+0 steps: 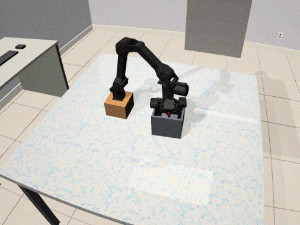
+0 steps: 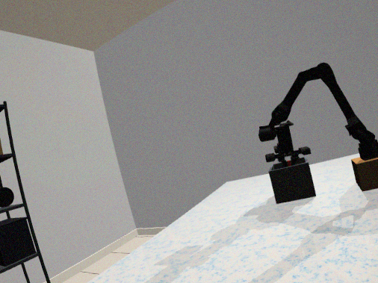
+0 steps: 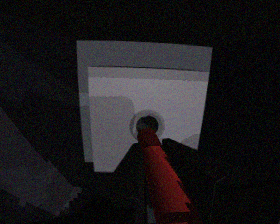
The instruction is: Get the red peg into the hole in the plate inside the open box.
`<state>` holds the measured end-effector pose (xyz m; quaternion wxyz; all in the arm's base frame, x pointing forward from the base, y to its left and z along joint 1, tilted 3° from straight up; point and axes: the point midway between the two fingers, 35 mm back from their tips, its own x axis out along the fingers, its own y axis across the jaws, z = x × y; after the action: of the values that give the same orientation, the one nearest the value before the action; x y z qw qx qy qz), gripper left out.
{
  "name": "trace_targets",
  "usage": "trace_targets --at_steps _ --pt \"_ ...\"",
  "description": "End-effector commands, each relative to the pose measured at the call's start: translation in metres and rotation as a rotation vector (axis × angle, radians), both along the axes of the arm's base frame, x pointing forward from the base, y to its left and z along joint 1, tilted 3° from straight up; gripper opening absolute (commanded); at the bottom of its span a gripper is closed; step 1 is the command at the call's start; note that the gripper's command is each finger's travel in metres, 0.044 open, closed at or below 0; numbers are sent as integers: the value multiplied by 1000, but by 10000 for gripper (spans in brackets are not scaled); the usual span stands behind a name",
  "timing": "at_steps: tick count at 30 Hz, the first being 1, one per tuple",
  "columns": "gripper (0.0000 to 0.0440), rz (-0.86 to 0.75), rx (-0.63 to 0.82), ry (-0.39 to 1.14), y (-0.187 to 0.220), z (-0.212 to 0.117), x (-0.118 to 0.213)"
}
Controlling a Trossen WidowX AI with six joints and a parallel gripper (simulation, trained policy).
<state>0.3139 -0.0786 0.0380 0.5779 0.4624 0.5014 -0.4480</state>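
Observation:
The red peg (image 1: 169,114) (image 2: 289,163) (image 3: 165,182) is held between the fingers of my gripper (image 3: 151,147). The gripper is shut on it and reaches down into the open dark grey box (image 1: 166,127) (image 2: 293,184). In the wrist view the light plate (image 3: 175,100) lies at the box bottom, with its round dark hole (image 3: 147,121) near the middle. The peg's far end overlaps the near edge of the hole. I cannot tell whether the tip is in the hole or just above it. The box walls hide the fingertips in the top and exterior views.
The arm's base stands on an orange-brown block (image 1: 116,110) (image 2: 367,174), left of the box in the top view. The box walls stand close around the gripper. A desk (image 1: 38,53) is at the left, beyond the speckled table (image 1: 98,162).

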Motion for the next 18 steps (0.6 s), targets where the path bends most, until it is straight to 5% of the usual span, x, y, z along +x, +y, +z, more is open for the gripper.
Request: trace_targets --at_steps 1,9,18 --pt "3 14 3 16 -1 -9 0" --pt "113 38 12 52 -2 -18 1" --pt "119 48 73 71 -5 -15 3"
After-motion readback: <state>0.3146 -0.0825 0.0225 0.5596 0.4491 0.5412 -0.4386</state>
